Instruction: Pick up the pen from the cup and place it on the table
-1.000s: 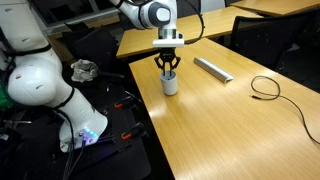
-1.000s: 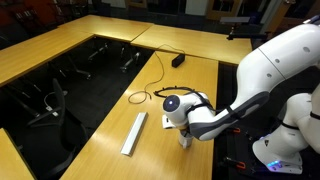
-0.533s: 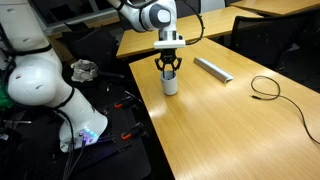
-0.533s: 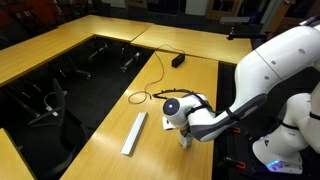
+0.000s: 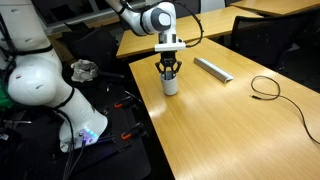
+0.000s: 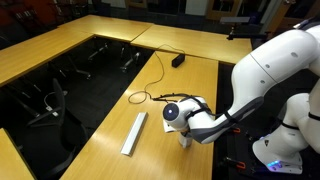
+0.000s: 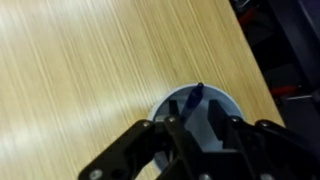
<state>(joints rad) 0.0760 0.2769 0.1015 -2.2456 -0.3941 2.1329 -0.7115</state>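
The white cup (image 5: 170, 86) stands on the light-wood table (image 5: 220, 125) near its edge; it also shows in an exterior view (image 6: 186, 139). My gripper (image 5: 168, 70) hangs straight above the cup, fingertips at its mouth. In the wrist view the dark pen (image 7: 196, 97) leans inside the cup (image 7: 228, 101), its top poking out between my two fingers (image 7: 194, 122). The fingers are apart, with gaps on both sides of the pen. The gripper is open. The pen's lower part is hidden in the cup.
A flat grey bar (image 5: 212, 68) lies on the table beyond the cup, also seen in an exterior view (image 6: 134, 132). A thin black looped cable (image 5: 265, 88) lies farther off. The table edge (image 5: 143, 100) runs close to the cup, with clamps on the black stand beside it.
The gripper has edged slightly lower over the cup. The cup and pen have not moved.
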